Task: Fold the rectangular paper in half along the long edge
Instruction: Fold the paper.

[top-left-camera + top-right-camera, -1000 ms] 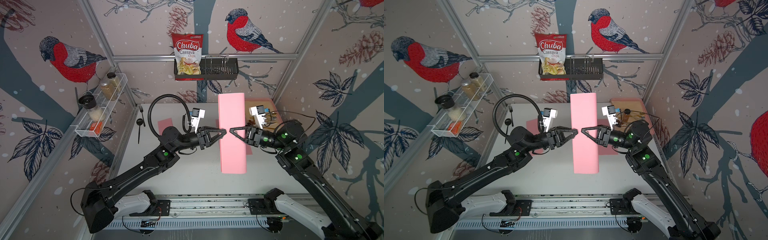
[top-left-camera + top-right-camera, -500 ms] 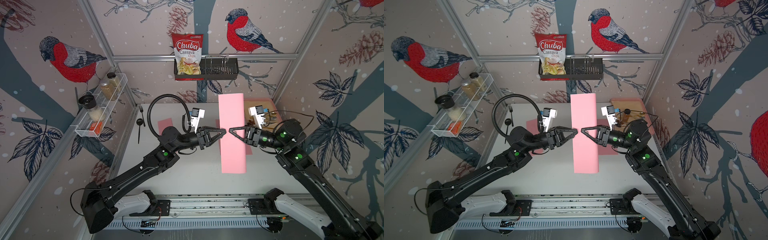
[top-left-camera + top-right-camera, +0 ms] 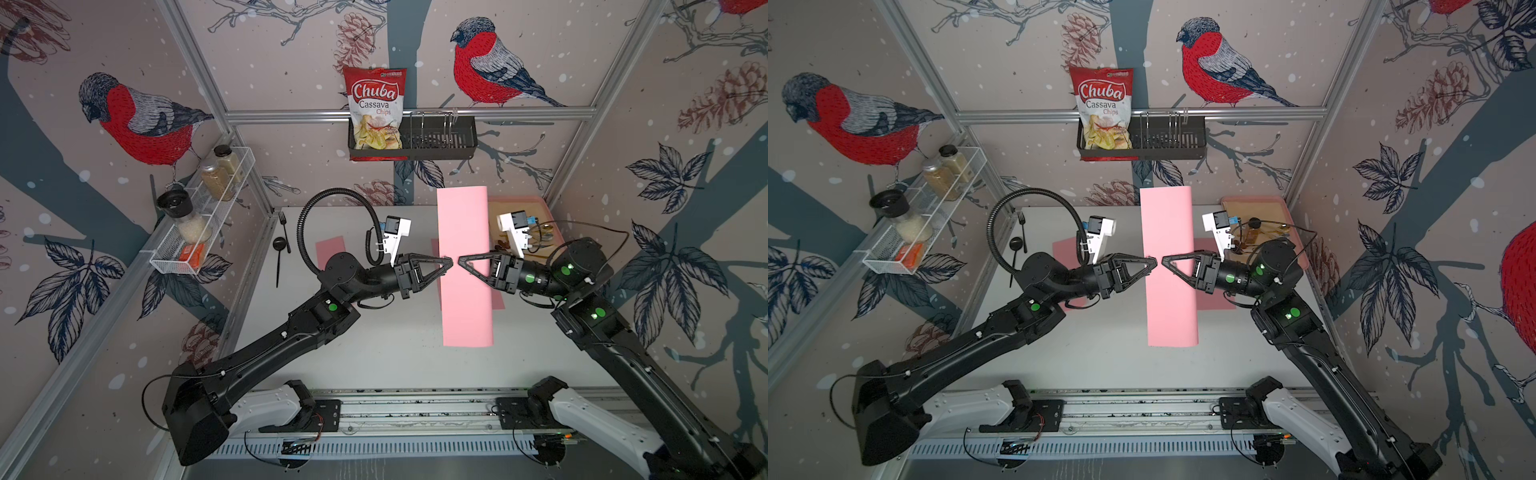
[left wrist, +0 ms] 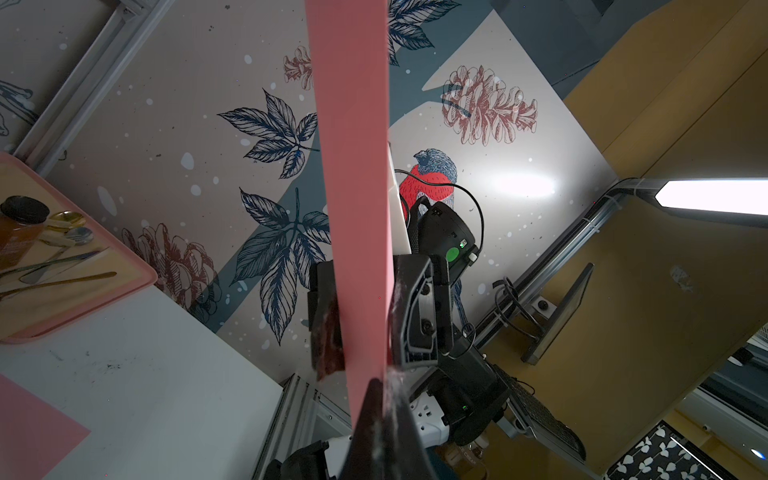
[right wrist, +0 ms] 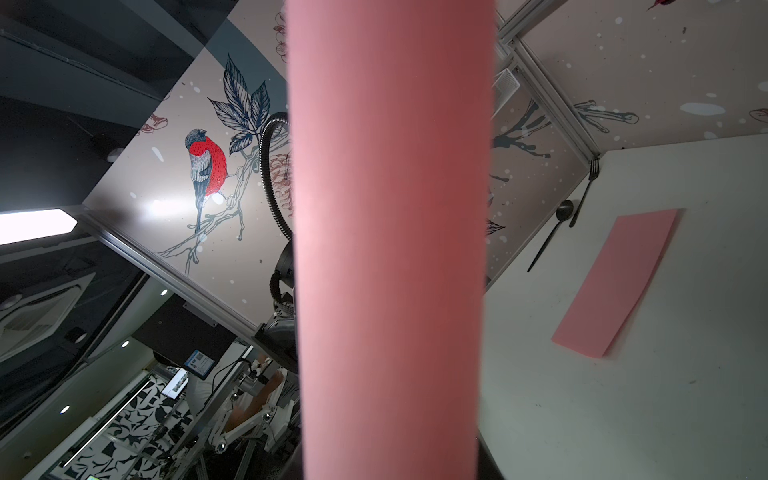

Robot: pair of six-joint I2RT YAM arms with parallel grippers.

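With only left gripper (image 3: 449,263) clamped on the long pink paper sheet (image 3: 466,309) — held aloft — uneven pulling could skew its fold.

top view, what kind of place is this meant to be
Probably a lab robot cell dressed up as a kitchen: an aluminium frame lined with bird wallpaper, a wire spice rack holding jars, and a chips bag in a wall basket.

Paper (image 3: 465,291) up over table (image 3: 374,340) centre, between left gripper (image 3: 448,262) and right gripper (image 3: 461,262); second sheet (image 3: 329,254) on table left, tray (image 3: 519,199) back-right, fork (image 3: 283,232) and spoon (image 3: 281,246) back-left.
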